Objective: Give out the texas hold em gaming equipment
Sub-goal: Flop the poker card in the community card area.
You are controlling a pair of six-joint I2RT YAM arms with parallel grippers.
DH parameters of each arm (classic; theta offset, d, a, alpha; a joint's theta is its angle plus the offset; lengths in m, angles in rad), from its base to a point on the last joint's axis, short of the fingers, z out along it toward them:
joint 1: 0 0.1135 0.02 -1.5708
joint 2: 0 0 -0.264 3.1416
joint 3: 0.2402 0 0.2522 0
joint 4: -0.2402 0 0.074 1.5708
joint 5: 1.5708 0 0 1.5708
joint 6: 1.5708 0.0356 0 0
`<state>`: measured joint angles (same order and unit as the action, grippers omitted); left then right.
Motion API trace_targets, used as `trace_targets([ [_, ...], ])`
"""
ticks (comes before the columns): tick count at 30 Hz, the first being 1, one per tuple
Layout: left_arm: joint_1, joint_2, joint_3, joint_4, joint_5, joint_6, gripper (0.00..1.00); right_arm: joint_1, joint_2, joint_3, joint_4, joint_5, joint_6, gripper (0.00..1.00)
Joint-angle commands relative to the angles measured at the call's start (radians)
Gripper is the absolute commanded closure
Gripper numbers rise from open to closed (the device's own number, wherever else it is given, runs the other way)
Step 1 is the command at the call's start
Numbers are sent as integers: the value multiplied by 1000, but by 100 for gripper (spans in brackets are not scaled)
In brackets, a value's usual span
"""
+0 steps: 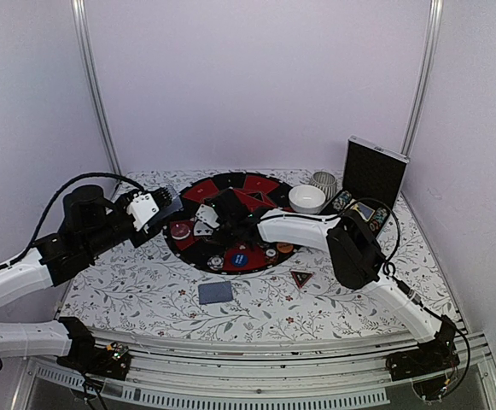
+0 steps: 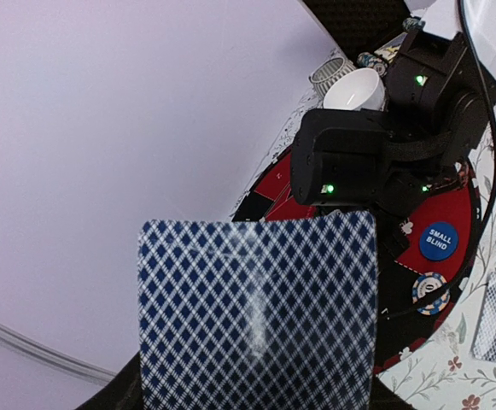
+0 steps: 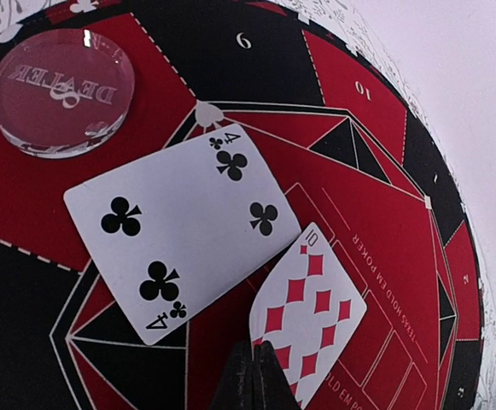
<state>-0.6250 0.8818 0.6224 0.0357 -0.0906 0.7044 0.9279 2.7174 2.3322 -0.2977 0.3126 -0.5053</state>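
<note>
A round black-red poker mat [image 1: 256,190] lies mid-table. My left gripper [image 1: 167,207] hovers at the mat's left edge, shut on a blue diamond-backed playing card [image 2: 258,312] that hides its fingers. My right gripper [image 3: 256,363] is over the mat's middle, shut on a corner of a face-up ten of diamonds [image 3: 312,307], beside a face-up four of clubs [image 3: 183,226]. A clear dealer button [image 3: 62,92] lies near them. A blue small-blind disc [image 2: 440,241], a striped chip [image 2: 431,290] and an orange disc [image 1: 285,248] sit on the mat's near part. The card deck [image 1: 216,293] and the triangular marker [image 1: 301,278] lie on the cloth in front.
A white bowl [image 1: 307,199] and a ribbed cup [image 1: 323,181] stand at the mat's back right. An open black case [image 1: 374,171] with chips stands upright by the right wall. The table has a floral cloth [image 1: 128,290] and white walls on three sides.
</note>
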Motion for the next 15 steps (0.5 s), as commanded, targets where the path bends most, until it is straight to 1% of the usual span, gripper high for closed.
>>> trace_targets([
  [1, 10, -13, 30, 9, 10, -14, 43, -5, 31, 33, -62, 6, 140, 99],
  [5, 10, -12, 30, 8, 11, -14, 43, 12, 33, 29, -80, -33, 199, 100],
  [15, 10, -20, 28, 9, 17, -14, 43, 26, 37, 30, -65, -46, 184, 99],
])
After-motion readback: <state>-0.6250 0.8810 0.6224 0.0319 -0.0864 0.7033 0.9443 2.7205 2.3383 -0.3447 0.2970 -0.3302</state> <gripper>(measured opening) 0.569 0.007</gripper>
